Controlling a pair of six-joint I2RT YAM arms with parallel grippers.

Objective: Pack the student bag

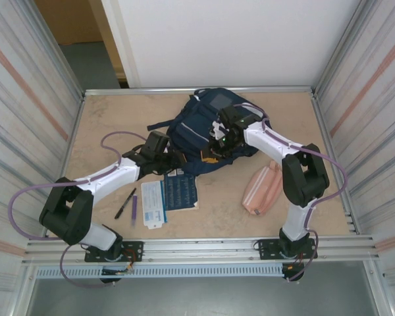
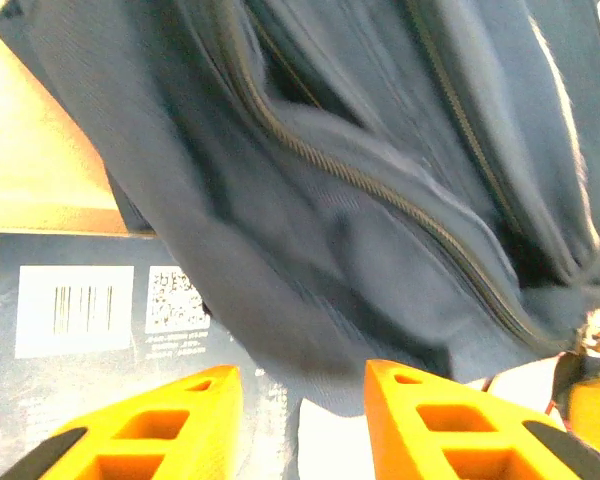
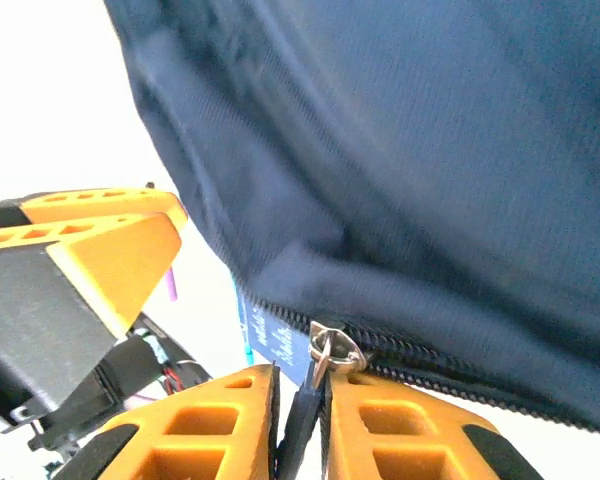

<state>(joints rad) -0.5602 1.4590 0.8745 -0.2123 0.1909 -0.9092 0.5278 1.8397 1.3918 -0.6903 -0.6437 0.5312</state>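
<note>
i count two grippers of my own, my left gripper point(image 2: 302, 400) and my right gripper point(image 3: 300, 395), each with two orange fingers point(image 2: 180, 425). on the one table point(image 1: 105, 125) i see one student bag point(image 1: 194, 125), one pink pouch point(image 1: 262, 189), one navy notebook point(image 1: 181, 191), one white-and-blue packet point(image 1: 153, 205) and two pens, a black pen point(image 1: 125, 203) and a purple pen point(image 1: 134, 202). on the bag i can make out one metal zipper pull point(image 3: 332, 352).
</note>
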